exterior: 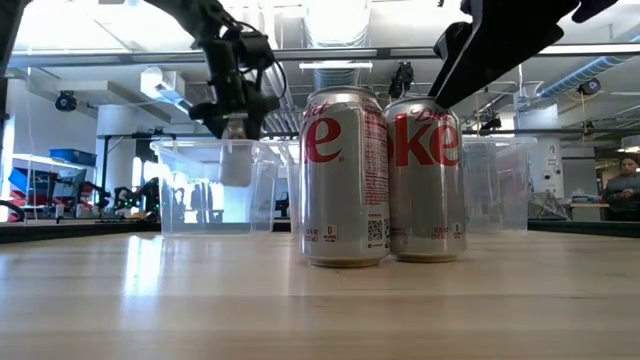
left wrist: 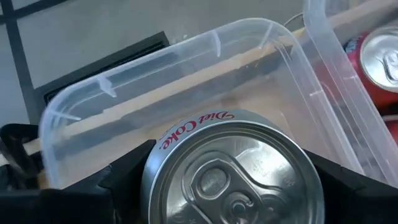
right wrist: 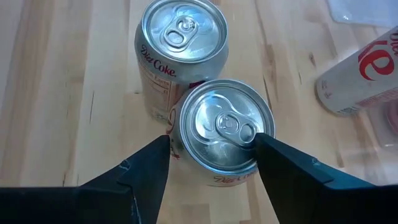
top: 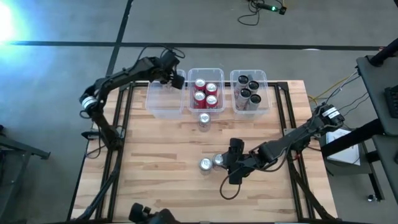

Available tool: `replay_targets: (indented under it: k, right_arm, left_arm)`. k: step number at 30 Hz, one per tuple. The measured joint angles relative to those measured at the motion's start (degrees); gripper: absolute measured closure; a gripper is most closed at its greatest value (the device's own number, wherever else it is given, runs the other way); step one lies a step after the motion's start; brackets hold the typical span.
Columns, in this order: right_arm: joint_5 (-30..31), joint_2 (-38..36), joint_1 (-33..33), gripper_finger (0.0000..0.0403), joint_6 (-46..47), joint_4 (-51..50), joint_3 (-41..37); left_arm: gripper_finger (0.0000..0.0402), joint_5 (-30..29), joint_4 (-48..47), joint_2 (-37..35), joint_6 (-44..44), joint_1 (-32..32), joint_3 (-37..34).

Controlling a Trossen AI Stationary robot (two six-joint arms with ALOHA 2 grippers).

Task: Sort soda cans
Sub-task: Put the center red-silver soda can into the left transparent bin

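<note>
My left gripper [top: 176, 79] is shut on a silver soda can [left wrist: 230, 174] over the far right corner of the empty left clear bin [top: 152, 104]. The middle bin [top: 189, 93] holds red cans [top: 205, 92]. The right bin [top: 267, 93] holds black cans [top: 249, 90]. Two silver cans stand upright side by side on the table, one [top: 205, 164] to the left of the other [top: 219, 160]. My right gripper [right wrist: 214, 146] is open, with a finger on either side of the top of the right can [right wrist: 227, 130]. I cannot tell whether the fingers touch it. My left gripper pinches the silver can between its two fingers [left wrist: 124, 171], on opposite sides of the can's wall [left wrist: 154, 168] just under the top rim. The fingers come from above. The can hangs upright, lifted clear, and in the low view its lower part [exterior: 236, 165] shows behind the bin's wall.
A third loose silver can [top: 204, 120] stands on the table just in front of the middle bin. The three bins sit in a row along the far edge. Bare wood lies to the left and near side of the two cans.
</note>
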Motion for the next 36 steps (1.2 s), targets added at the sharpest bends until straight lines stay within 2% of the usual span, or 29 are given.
replay_targets:
  k: [11,17,26,30,36]
  right_arm:
    - [-1.11,-1.67,0.26,0.0175,-0.76,-0.78,-0.07]
    - [-0.95,-4.87,1.15,0.0181,-1.36,-0.77,-0.07]
    - [-0.24,-8.04,4.17,0.0169,-2.39,-0.62,-0.07]
    - [1.03,-8.04,4.40,0.0159,-2.91,-0.53,-0.07]
    - [1.06,-8.00,4.38,0.0147,-2.90,-0.50,-0.07]
  left_arm:
    - [0.0116,-2.31,0.84,4.10,-4.96,-0.24,-0.15]
    - [0.0116,-2.48,3.32,4.96,-7.63,-0.26,-0.70]
    - [0.0116,-3.64,4.50,4.93,-12.82,0.33,-5.56]
    - [0.0116,-2.84,8.46,4.72,-14.21,0.33,-8.59]
    - [0.0116,-1.93,10.76,4.59,-14.29,0.51,-9.26]
